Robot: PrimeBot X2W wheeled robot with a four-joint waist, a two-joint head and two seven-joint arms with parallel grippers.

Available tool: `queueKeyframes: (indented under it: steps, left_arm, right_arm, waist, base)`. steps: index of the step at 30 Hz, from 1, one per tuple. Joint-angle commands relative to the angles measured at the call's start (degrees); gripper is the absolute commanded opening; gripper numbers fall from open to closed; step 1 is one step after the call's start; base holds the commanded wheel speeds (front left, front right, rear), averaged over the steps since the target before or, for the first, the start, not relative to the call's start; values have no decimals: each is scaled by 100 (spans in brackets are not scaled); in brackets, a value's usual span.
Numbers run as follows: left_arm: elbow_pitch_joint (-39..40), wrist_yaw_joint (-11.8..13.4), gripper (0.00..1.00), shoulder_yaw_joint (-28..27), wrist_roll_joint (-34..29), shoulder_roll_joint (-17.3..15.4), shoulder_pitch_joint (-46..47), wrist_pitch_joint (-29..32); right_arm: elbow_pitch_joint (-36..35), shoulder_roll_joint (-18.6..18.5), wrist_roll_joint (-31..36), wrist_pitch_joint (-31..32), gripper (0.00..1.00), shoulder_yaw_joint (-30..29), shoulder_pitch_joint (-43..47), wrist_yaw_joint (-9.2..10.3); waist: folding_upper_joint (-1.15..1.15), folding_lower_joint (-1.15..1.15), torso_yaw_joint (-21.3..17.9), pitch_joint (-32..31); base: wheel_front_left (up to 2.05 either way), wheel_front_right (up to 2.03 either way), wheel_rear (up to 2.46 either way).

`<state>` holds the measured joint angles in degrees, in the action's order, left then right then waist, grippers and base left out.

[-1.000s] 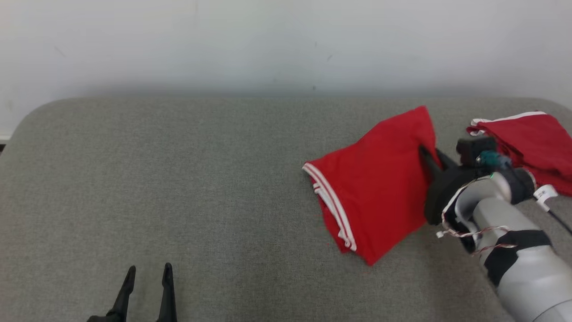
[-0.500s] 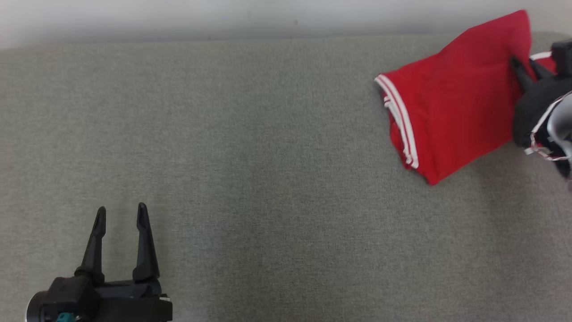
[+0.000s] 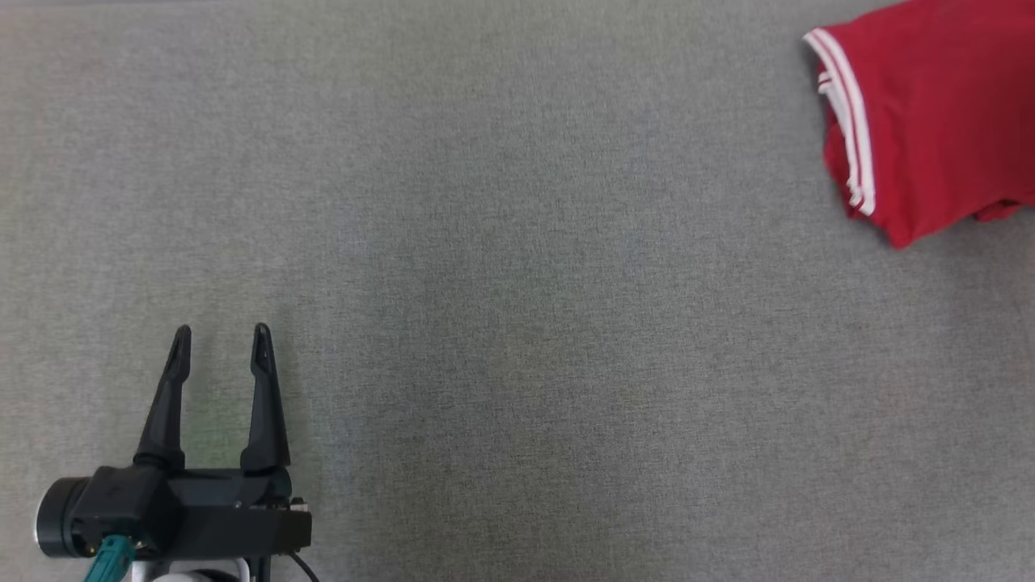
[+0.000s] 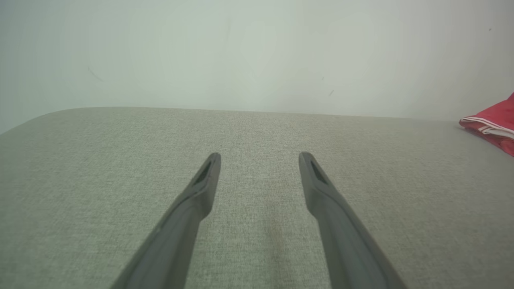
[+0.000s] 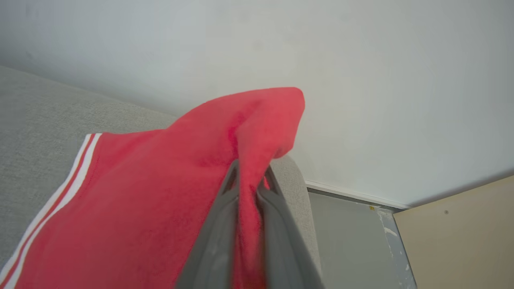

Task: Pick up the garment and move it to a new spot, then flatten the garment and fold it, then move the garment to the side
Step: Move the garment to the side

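Head view: spotted left gripper point(image 3: 221, 331) spread wide and empty, low left over the grey upholstery point(image 3: 517, 283); red garment point(image 3: 938, 105) way off at upper right. Left wrist: caught its white-striped hem at the right edge. Right wrist: showed right gripper point(image 5: 251, 170) clamped on a lifted fold.

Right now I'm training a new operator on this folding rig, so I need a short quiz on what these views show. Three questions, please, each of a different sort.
1. Short answer: which gripper pinches the red garment?
2. True or false: the left gripper is open, with nothing between its fingers.
3. Multiple choice: the garment's edge is trimmed with A) white stripes, B) blue checks, C) black lace.

Key:
1. The right gripper, shut on a fold of the cloth.
2. True.
3. A.
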<state>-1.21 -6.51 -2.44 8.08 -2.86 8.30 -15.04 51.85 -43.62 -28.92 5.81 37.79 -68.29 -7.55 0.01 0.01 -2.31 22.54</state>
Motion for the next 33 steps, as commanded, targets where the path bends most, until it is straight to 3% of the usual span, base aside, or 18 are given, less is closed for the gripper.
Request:
queueKeyframes:
  steps: [1, 11, 18, 19, 20, 21, 28, 33]
  left_arm:
    - [58, -17, 100, -21, -75, -4, 103, -8]
    - [212, -70, 100, -1, -106, -2, 262, -8]
    - [197, -90, 100, -9, -65, -3, 317, -8]
    - [178, -91, 100, -8, -58, -3, 321, -8]
    - [156, -93, 100, -5, -49, -3, 323, -8]
    - [135, -94, 100, -5, -37, -4, 319, -8]
    - [-77, -94, 100, -69, 52, -4, 79, -8]
    - [-220, -86, 100, -140, 69, -4, -173, -8]
  right_arm:
    - [29, -122, 15, 36, 0, 11, -158, 11]
    - [377, -535, 214, 288, 0, 205, -440, 11]
    - [603, -520, 231, 329, 0, 289, -474, 11]
    - [631, -516, 254, 339, 39, 301, -478, 11]
    - [652, -507, 268, 338, 96, 331, -471, 11]
    - [670, -503, 281, 329, 100, 360, -474, 11]
    - [684, -337, 318, -259, 100, 283, -569, 11]
    - [630, 119, 111, -1037, 100, 55, -284, 11]
  waist:
    - [-1, -1, -50, 203]
    - [-1, -1, 37, 446]
    - [-1, -1, 73, 479]
    - [-1, -1, 75, 469]
    - [-1, -1, 79, 450]
    - [-1, -1, 81, 422]
    - [-1, -1, 70, -27]
    - [-1, -1, 44, -472]
  base:
    - [0, 0, 0]
    - [0, 0, 0]
    - [0, 0, 0]
    - [0, 0, 0]
    - [0, 0, 0]
    - [0, 0, 0]
    - [0, 0, 0]
    - [0, 0, 0]
